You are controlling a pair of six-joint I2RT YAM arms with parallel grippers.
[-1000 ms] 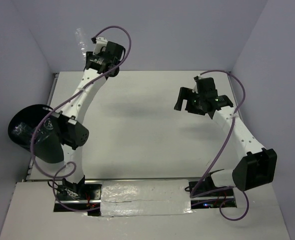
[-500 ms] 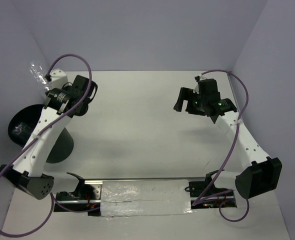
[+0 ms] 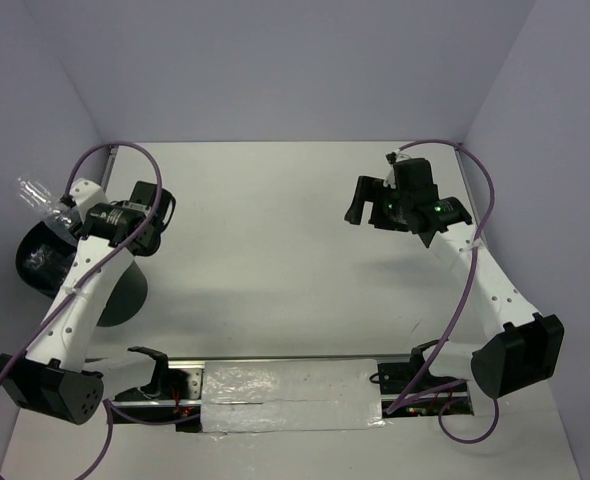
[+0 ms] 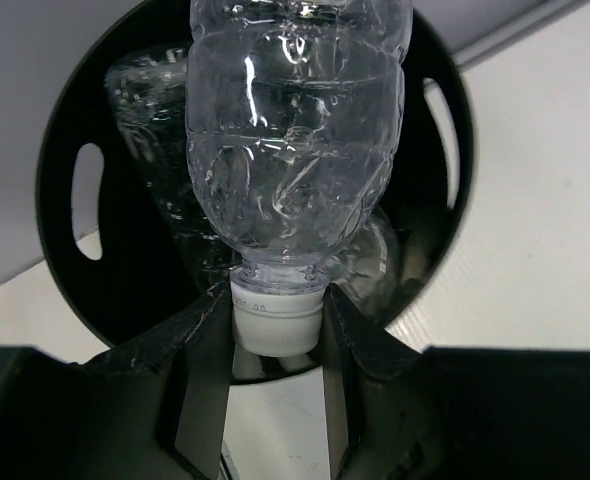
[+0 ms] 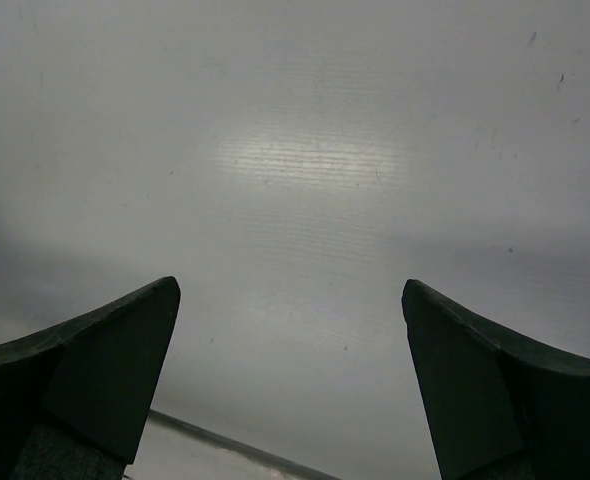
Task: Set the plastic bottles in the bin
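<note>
Three small clear crinkled plastic bottles [image 4: 295, 150] are in view: one is pinched by its white cap between the left gripper's [image 4: 275, 330] closed fingers, over the mouth of the single large black round plastic bin [image 4: 80, 260], and two lie inside the bin. The left arm reaches out to the left. The right gripper [image 5: 290, 300] hangs over the white table [image 3: 275, 240], well apart from the bin, with its fingers spread wide and empty.

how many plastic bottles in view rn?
3. One bottle clamped by its cap in the left gripper over the bin; second bottle and third bottle inside it. More may be hidden.
</note>
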